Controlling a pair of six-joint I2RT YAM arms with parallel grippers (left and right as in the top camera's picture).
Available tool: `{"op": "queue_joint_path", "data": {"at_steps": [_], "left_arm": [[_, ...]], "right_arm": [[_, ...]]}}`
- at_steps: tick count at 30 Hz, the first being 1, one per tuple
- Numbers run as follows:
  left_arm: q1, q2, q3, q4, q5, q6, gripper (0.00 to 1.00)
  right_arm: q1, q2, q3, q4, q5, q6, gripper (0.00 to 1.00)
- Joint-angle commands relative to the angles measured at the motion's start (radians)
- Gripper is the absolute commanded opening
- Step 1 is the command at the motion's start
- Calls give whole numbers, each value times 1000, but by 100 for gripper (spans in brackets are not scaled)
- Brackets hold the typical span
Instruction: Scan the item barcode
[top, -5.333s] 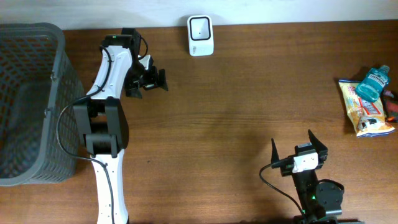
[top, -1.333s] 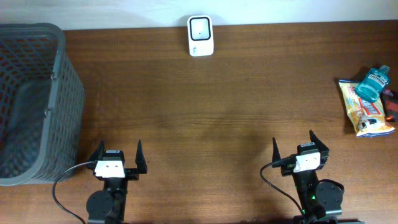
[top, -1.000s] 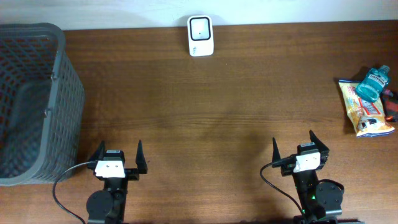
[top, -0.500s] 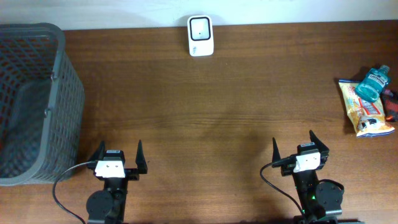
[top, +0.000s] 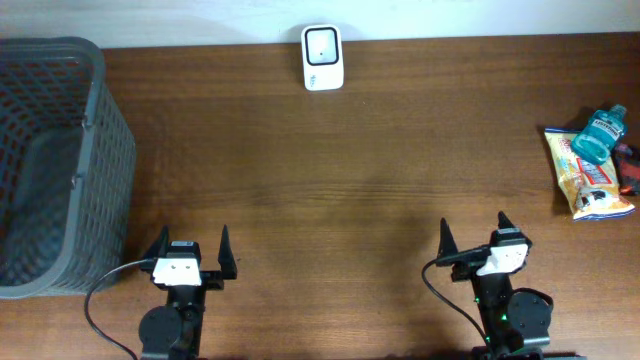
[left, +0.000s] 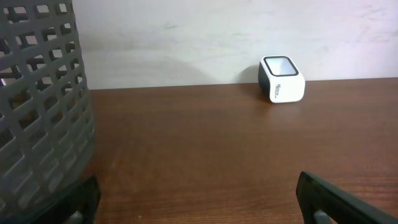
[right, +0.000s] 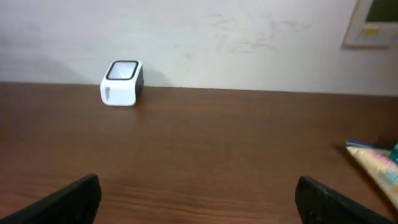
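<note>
One blue bottle (top: 603, 130) and one printed packet (top: 588, 182) lie touching at the tabletop's (top: 380, 150) right edge, their labels unreadable. One white scanner (top: 322, 57) sits at the far edge, one grey basket (top: 92, 130) on the left. The left gripper (top: 192, 240) and right gripper (top: 473, 228) gape wide, empty.

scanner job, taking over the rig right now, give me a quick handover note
Left gripper: open, holding nothing, near the front edge on the left.
Right gripper: open, holding nothing, near the front edge on the right.
Scanner: far edge, middle, by the wall.
Items: snack packet at the right edge, blue bottle lying on its far end. Basket at the left.
Done: no item picked up or at the scanner.
Left: pick an item, probably with the right arm, and show its barcode to the scanner.
</note>
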Motion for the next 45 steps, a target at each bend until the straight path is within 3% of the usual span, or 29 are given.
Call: {"op": "queue_joint_path", "data": {"at_steps": [1, 8, 13, 21, 45], "left_arm": [[-4, -11, -6, -1, 18, 20, 99], [-4, -11, -6, -1, 18, 20, 99], [-4, -11, -6, -1, 18, 20, 99], [-4, -11, -6, -1, 18, 20, 99], [-4, -11, -6, -1, 18, 20, 99]], "right_arm": [[6, -6, -8, -5, 17, 81, 98], [6, -6, -8, -6, 37, 190, 98], [6, -6, -8, -6, 39, 191, 98], [7, -6, -8, -6, 28, -43, 98], [7, -6, -8, -4, 28, -46, 98]]}}
